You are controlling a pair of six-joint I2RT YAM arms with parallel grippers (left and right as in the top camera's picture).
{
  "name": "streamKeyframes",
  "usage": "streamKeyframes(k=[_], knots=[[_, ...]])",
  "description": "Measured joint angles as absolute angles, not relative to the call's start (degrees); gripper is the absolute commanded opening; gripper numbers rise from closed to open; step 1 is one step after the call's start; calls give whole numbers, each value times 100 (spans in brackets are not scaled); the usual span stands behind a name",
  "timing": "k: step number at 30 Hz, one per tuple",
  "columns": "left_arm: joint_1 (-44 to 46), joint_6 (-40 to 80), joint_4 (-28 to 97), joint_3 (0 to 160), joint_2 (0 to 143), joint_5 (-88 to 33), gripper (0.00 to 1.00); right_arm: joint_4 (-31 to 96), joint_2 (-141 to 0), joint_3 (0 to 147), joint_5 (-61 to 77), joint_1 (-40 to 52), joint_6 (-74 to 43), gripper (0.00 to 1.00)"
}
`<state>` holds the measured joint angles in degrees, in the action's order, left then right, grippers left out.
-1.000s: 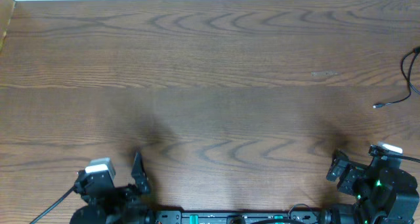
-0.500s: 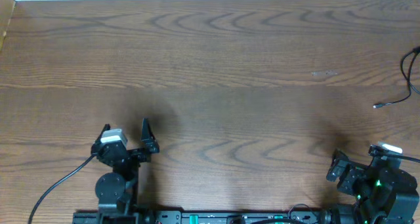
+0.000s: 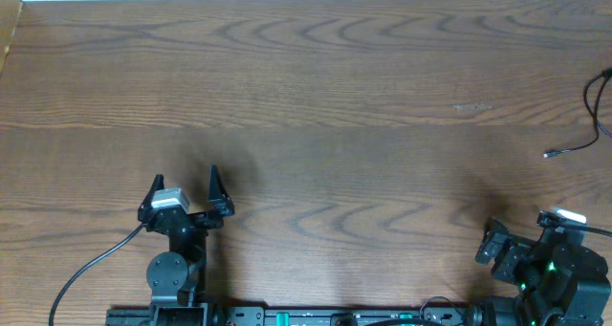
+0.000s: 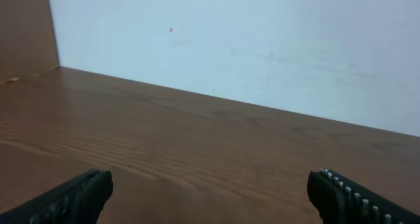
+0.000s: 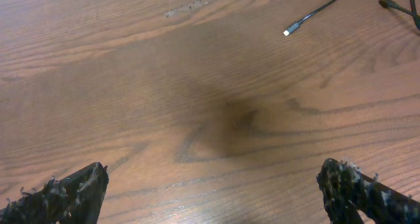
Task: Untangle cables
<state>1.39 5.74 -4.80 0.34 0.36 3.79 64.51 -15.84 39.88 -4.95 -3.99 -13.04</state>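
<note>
The cables [image 3: 597, 123] are thin black cords at the far right edge of the table in the overhead view, one ending in a small silver plug tip [image 3: 549, 155]. The right wrist view shows that tip [image 5: 287, 33] and a second cord end [image 5: 394, 5] at its upper right. My left gripper [image 3: 185, 184] is open and empty over bare wood at the near left, far from the cables; its fingers frame the left wrist view [image 4: 210, 201]. My right gripper [image 3: 516, 242] is open and empty at the near right, short of the cables, as the right wrist view [image 5: 213, 196] also shows.
The wooden table [image 3: 316, 97] ends at a white wall [image 4: 262, 46] at the back and a wooden side panel [image 4: 23, 27] at the far left. A pale scuff [image 3: 471, 107] marks the wood at the right.
My left arm has come down from its folded pose at the front edge and moved its open gripper forward over the table. The right arm and the cables have not moved.
</note>
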Motion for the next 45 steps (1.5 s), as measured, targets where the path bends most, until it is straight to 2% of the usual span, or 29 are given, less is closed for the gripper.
streamKeyframes(k=[9,17,27,45], knots=[[-226,574,110,95,40,287,100,6453,-1584,3988,-495,-399,-1304,99],[-248,548,152,123,40,104,100,6453,-1584,3988,-495,-399,-1304,99],[-248,-602,145,123,40,-718,100,6451,-1584,3988,-495,-399,-1304,99],[-69,-646,143,123,40,-764,100,6451,-1584,3988,-495,-399,-1304,99]])
